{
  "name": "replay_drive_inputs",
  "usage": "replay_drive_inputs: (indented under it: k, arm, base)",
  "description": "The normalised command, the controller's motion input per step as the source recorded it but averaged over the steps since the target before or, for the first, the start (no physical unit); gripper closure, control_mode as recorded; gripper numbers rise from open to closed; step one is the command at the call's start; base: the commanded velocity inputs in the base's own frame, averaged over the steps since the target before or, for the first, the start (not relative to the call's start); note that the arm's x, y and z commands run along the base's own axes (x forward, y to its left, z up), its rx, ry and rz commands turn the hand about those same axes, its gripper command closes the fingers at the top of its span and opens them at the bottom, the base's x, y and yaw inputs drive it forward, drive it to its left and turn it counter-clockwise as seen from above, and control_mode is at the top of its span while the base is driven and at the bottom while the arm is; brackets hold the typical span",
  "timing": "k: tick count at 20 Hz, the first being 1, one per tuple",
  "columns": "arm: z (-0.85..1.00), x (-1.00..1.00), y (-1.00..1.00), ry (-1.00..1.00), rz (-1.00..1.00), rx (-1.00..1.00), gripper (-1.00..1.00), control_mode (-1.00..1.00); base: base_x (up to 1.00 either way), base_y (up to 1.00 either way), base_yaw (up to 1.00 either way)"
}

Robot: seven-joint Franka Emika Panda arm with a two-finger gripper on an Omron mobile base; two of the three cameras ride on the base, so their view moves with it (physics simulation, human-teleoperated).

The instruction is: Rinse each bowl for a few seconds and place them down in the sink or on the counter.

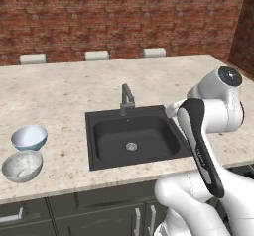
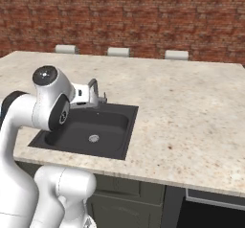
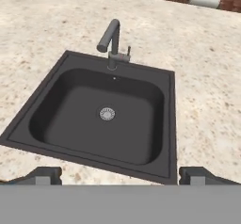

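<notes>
- Two bowls sat on the counter, well apart from the sink and off to its left in the left base view, near the front edge.
- The blue bowl stood upright just behind the grey bowl; the two looked close to touching, though I could not tell whether their rims met.
- Both were empty and untouched, so by my reading no rinsing had begun.
- The gripper hung above the near edge of the sink, looking down into the basin, with the drain ahead of it and the faucet beyond that at the back rim.
- The jaws were spread wide and held nothing; each fingertip showed at an opposite bottom corner of the hand view, with bare counter and sink rim between them.
- No water could be seen coming from the faucet.
- The relation that mattered: the bowls lay to the arm's left, across the whole width of the sink, while the jaws pointed at the basin and not at either bowl.
- A swing to the left seemed to be called for first, and the grey bowl, nearer the front edge, looked the easier one to reach.
- Being round, the bowls had no long axis to line up with; a pinch on the rim from above seemed the likely hold.
</notes>
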Motion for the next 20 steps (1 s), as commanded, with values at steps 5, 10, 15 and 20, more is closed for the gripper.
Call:
replay_drive_inputs:
  k: [5,10,15,20]
  arm:
    - [-0.18,0.25,-0.01,-0.18,0.08,0.00,-1.00,-1.00]
    - [-0.16,0.26,-0.06,-0.14,0.06,0.00,-1.00,-1.00]
    - [-0.19,0.35,-0.04,-0.09,0.06,0.05,-1.00,-1.00]
    - [-0.19,0.20,-0.01,-0.22,0.02,0.01,-1.00,-1.00]
  base:
    - [0.00,0.00,0.00]
    - [0.00,0.00,0.00]
    - [0.00,0.00,0.00]
    - [0.00,0.00,0.00]
